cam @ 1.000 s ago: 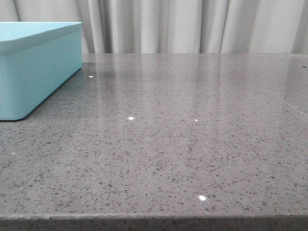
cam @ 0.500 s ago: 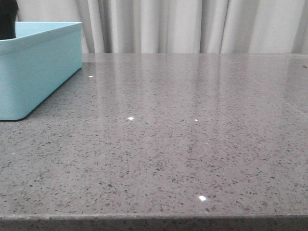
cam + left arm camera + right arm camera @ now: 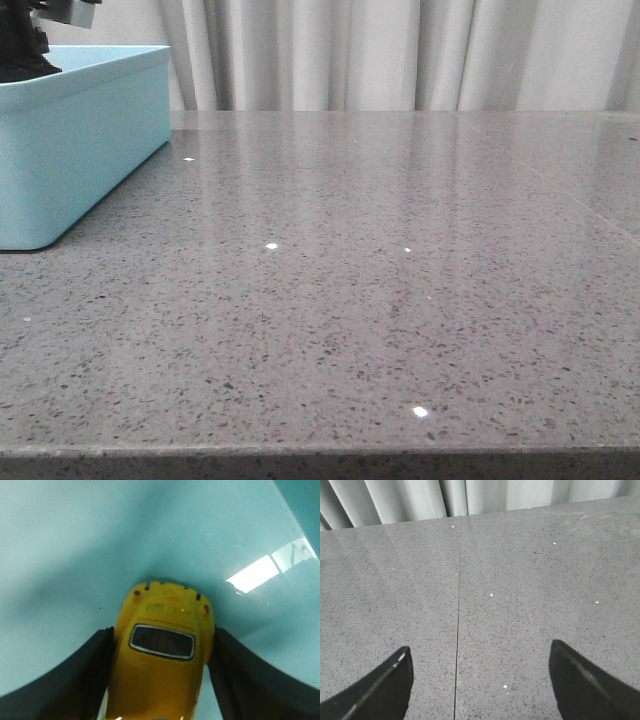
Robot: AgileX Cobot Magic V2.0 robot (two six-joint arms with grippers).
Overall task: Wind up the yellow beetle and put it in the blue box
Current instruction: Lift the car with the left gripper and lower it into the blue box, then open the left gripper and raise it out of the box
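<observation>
Beetle: yellow beetle (image 3: 159, 665) clamped at its sides between the left gripper (image 3: 160, 675) fingers, over the pale inside of the blue box (image 3: 85, 140).
Box: stands at the counter (image 3: 380, 300) far left corner.
Left arm: dark part shows above the box rim.
Right gripper (image 3: 480, 680): fingers spread wide, holding nothing, above bare grey counter.

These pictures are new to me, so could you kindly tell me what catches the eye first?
The yellow beetle stands out at once, clamped between the left gripper's dark fingers over the pale floor of the blue box, which sits at the table's far left. The right gripper hangs open above bare grey speckled table.
</observation>
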